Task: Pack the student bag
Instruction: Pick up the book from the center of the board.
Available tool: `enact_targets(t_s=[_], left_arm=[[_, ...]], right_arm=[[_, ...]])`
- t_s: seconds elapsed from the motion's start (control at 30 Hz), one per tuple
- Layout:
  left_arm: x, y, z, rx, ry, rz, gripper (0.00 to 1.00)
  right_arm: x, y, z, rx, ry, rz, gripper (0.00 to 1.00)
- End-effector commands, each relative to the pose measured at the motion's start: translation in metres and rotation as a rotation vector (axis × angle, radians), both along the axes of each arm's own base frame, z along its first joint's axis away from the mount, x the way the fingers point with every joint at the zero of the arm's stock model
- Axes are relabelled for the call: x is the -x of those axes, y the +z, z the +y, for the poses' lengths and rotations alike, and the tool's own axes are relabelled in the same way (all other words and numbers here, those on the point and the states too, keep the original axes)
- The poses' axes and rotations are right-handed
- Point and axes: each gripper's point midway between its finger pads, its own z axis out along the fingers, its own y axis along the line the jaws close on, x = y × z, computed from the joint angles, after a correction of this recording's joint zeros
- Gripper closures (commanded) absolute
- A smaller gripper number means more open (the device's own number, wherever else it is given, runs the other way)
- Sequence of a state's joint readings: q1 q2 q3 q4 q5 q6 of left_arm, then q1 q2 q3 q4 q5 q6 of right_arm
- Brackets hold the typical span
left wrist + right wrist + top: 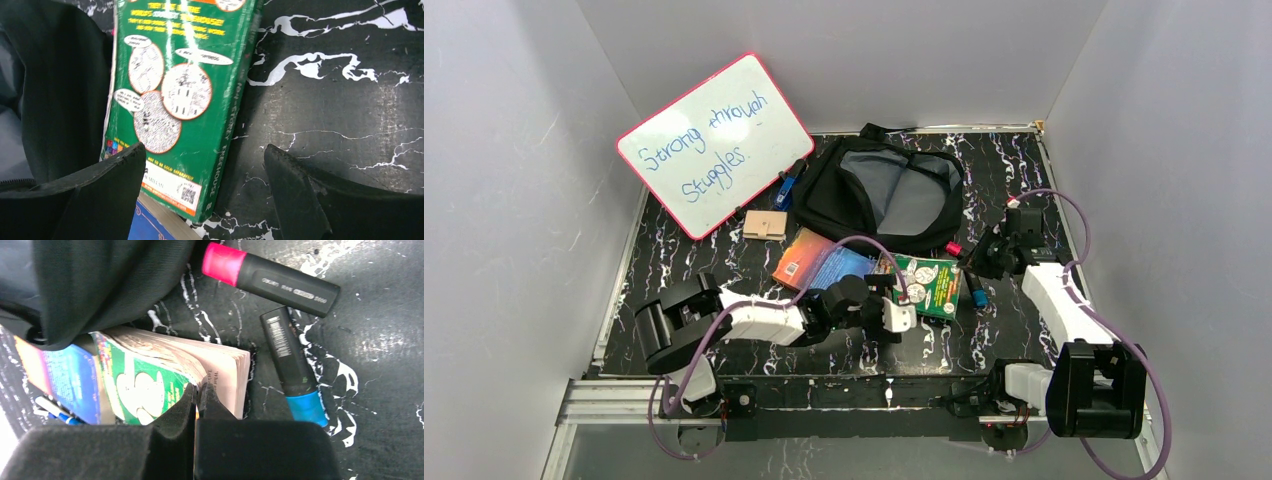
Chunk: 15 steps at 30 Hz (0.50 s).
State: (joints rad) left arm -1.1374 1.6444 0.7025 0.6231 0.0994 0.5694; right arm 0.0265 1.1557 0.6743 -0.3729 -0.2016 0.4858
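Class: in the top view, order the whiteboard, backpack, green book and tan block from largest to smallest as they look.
1. whiteboard and backpack: nearly alike, so not ranked apart
2. green book
3. tan block

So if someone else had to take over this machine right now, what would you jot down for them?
Left end effector: open over a corner of the green book, holding nothing.
Right end effector: shut, tips at the green book's page edge; whether it pinches a page I cannot tell.
Student bag: lying open at the back of the table, grey lining showing.
Done: nothing visibly packed.
Left: green book, blue book partly under it, pink-capped marker and blue-capped marker, all on the table by the bag.
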Motion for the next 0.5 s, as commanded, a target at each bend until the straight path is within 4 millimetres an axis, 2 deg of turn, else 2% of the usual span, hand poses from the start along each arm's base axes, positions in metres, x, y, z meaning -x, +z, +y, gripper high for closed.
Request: enact_targets(t_s=[0.0, 0.2, 0.47], left_arm=[[-0.008, 0.012, -0.01, 0.001, -0.018, -0.251, 0.15], [-0.01, 0.005, -0.019, -0.059, -0.004, -0.432, 0.14], [-0.026, 0.01, -0.031, 0.004, 0.14, -0.568, 0.15]], right_arm=[[-0.002, 0.044, 0.021, -0.128, 0.017, -0.026, 1.0], [0.004, 0.053, 0.029, -0.184, 0.029, 0.015, 1.0], [0.008, 0.059, 0.036, -0.229, 0.043, 0.022, 1.0]])
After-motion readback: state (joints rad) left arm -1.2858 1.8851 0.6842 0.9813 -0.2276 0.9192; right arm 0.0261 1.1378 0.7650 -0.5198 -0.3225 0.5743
